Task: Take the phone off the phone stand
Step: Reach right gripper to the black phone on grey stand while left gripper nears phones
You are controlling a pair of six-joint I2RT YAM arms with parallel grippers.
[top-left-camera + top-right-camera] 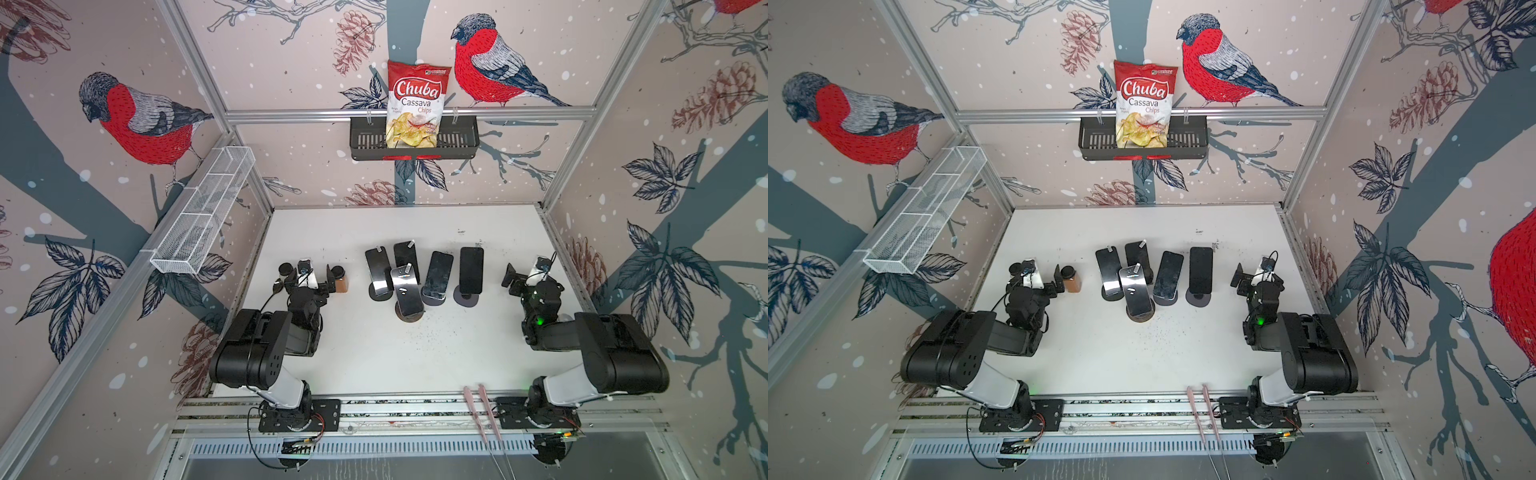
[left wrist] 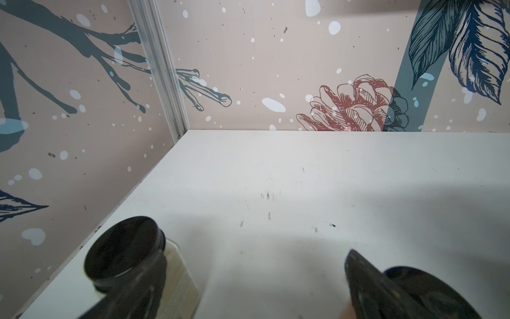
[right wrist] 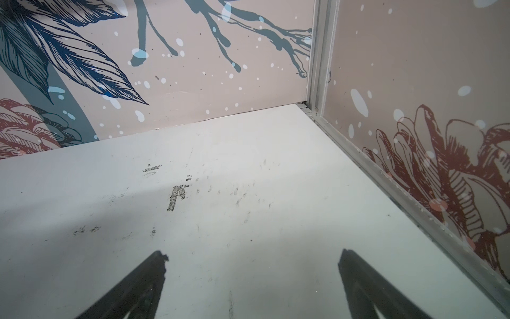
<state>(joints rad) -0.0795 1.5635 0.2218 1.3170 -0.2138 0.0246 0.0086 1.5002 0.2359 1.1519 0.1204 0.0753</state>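
Observation:
Several phones lean on stands in the middle of the white table (image 1: 374, 357) in both top views. The nearest phone (image 1: 408, 291) (image 1: 1136, 289) shows a dark glossy surface on a round-based phone stand (image 1: 409, 316) (image 1: 1140, 316). A black phone (image 1: 471, 270) (image 1: 1201, 270) stands upright at the right of the group on its own stand (image 1: 467, 298). My left gripper (image 1: 309, 277) (image 1: 1038, 279) (image 2: 254, 265) is open, left of the phones, holding nothing. My right gripper (image 1: 524, 278) (image 1: 1252, 277) (image 3: 252, 252) is open, right of them, over bare table. Neither wrist view shows a phone.
A brown spice jar (image 1: 340, 281) (image 1: 1071, 280) stands just right of the left gripper, and a black-lidded jar (image 1: 285, 269) (image 2: 124, 248) just left of it. A chips bag (image 1: 417, 104) sits in a black wall basket (image 1: 457, 141). A white wire basket (image 1: 203, 212) hangs left. Two pink sticks (image 1: 482, 411) lie at the front rail.

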